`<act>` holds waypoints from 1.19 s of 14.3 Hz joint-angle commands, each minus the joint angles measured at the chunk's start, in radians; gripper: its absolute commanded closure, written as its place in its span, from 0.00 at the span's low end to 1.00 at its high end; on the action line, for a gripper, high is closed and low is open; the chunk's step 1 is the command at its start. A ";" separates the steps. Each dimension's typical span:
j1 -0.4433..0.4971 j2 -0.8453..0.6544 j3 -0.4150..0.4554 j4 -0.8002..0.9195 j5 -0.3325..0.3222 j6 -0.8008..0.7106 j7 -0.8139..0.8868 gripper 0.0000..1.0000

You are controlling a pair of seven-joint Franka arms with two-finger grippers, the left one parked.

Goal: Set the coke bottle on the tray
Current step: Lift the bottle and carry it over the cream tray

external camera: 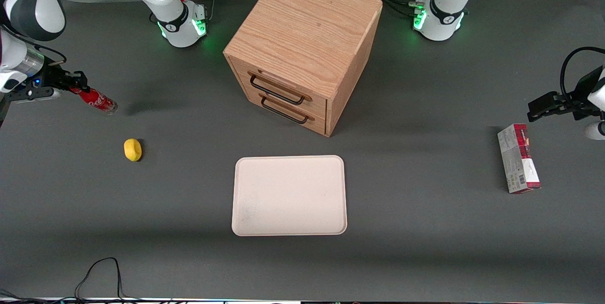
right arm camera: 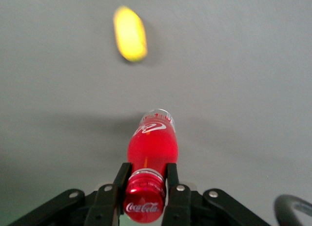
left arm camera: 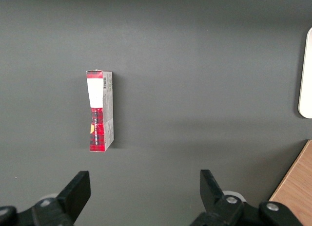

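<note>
While aloft, hand (right arm camera: 145,183) grips coke bottle (right arm camera: 152,143)

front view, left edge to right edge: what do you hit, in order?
gripper shut on the coke bottle → lemon → tray → red-and-grey carton. Wooden drawer box left out: it overlaps the tray's span.

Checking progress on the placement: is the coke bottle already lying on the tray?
No, the coke bottle is held off the table in the claw toward the working arm's end, and the tray carries nothing.
</note>
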 commanded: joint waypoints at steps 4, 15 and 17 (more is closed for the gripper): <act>0.003 0.320 0.199 0.633 0.125 -0.383 0.081 1.00; 0.001 0.768 0.672 1.362 0.105 -0.571 0.426 1.00; 0.009 0.840 0.754 1.376 0.043 -0.487 0.471 0.99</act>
